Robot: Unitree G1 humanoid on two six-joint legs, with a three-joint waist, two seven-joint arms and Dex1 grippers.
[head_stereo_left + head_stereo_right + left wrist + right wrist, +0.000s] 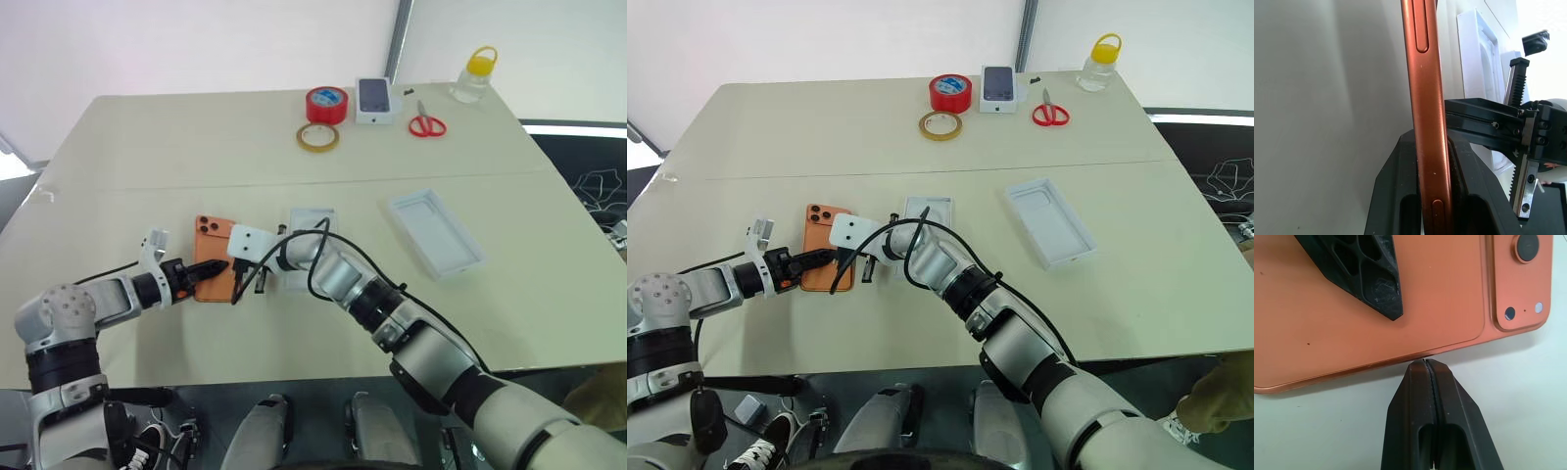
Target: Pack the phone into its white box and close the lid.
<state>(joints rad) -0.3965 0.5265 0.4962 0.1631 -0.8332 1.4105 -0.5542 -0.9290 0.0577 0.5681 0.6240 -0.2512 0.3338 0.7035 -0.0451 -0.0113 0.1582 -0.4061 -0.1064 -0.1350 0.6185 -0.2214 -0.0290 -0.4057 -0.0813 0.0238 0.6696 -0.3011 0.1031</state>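
The phone [212, 258] lies camera side up on the worktop [147, 147], just left of the white box [312, 223]. My left fingers [1400, 196] are clamped on the phone's left edge. My right fingers [1431, 396] are pressed fully together, empty, tips touching the phone's right edge. The lid [436, 231] rests well apart, further right.

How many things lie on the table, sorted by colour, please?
Orange: 1, the phone
White: 3, the white box, the lid, small carton
Red: 2, tape roll, scissors
Yellowish or clear: 2, tape ring, yellow-capped bottle
Total: 8
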